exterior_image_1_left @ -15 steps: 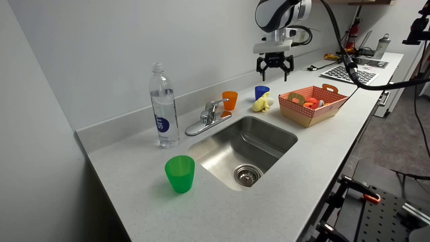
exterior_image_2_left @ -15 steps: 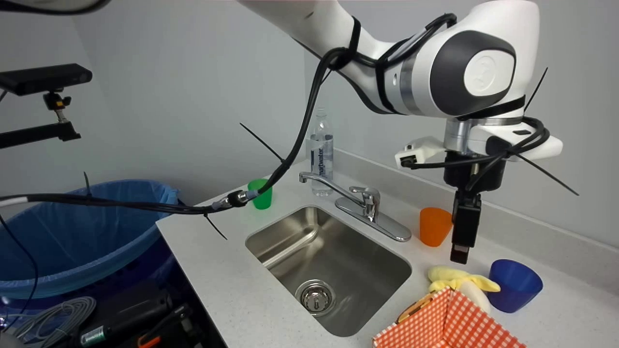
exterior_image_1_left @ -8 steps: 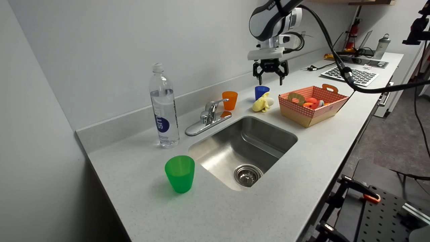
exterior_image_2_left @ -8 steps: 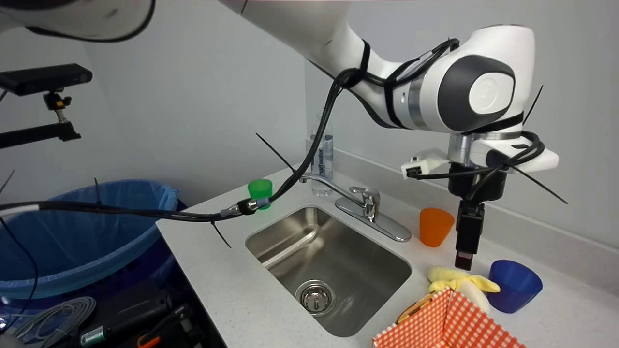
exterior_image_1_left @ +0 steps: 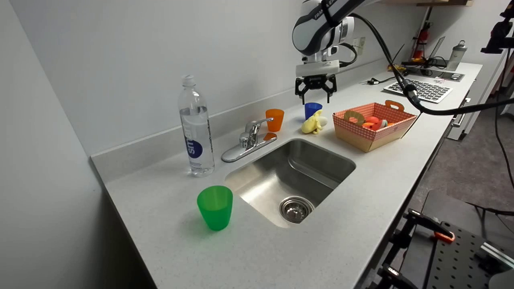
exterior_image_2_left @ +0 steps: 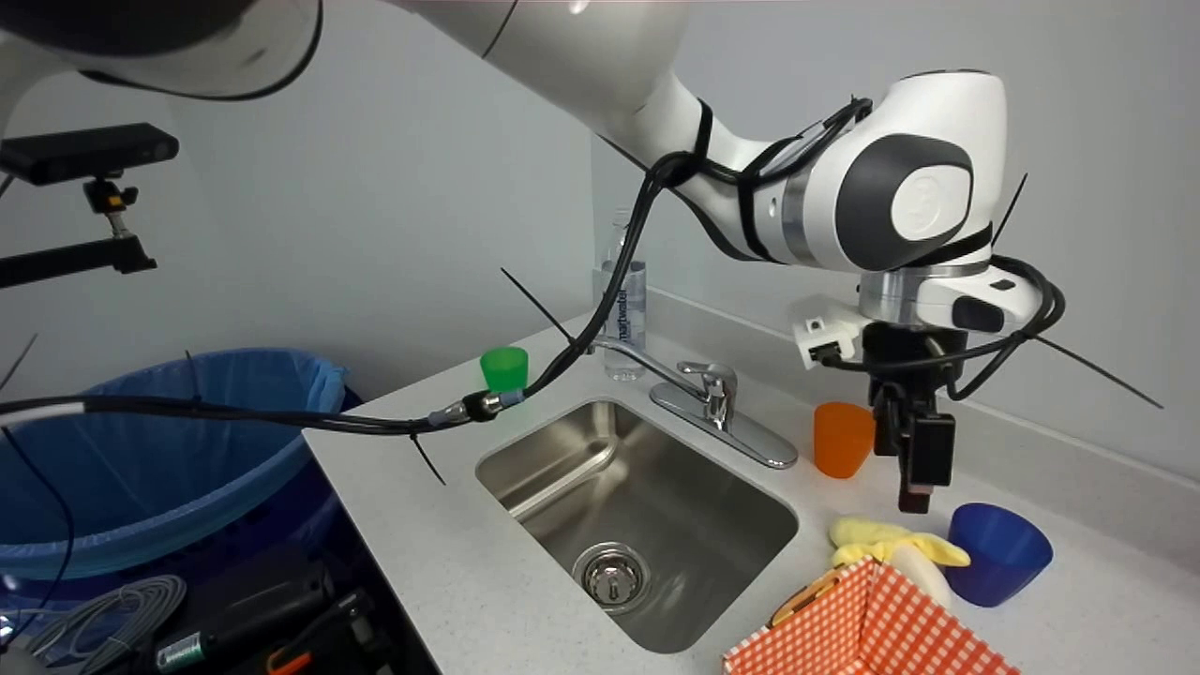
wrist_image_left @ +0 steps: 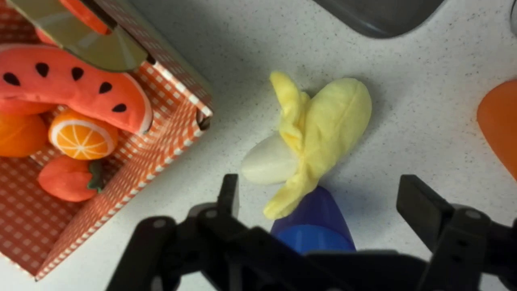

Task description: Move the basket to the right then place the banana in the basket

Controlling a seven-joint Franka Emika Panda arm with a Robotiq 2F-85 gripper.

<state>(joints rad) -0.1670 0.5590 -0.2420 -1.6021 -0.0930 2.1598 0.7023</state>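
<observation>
Red-and-white gingham lines the basket (exterior_image_1_left: 361, 138) and bands its upper outside, with plain tan below. The watermelon slice (wrist_image_left: 72, 87) is coral red with black seeds, the orange slice (wrist_image_left: 83, 137) has white segment lines, and a red fruit (wrist_image_left: 64, 178) carries a dark green leaf. The banana (wrist_image_left: 321, 137) is soft yellow, off-white at one end. Blue cup (exterior_image_2_left: 998, 558), orange cup (exterior_image_1_left: 275, 120), green cup (exterior_image_1_left: 215, 208). The surface (wrist_image_left: 424, 121) is pale grey with dark flecks, the faucet (exterior_image_2_left: 717, 398) silver, the jaws black, the bottle (exterior_image_1_left: 196, 132) clear with a blue disc.
</observation>
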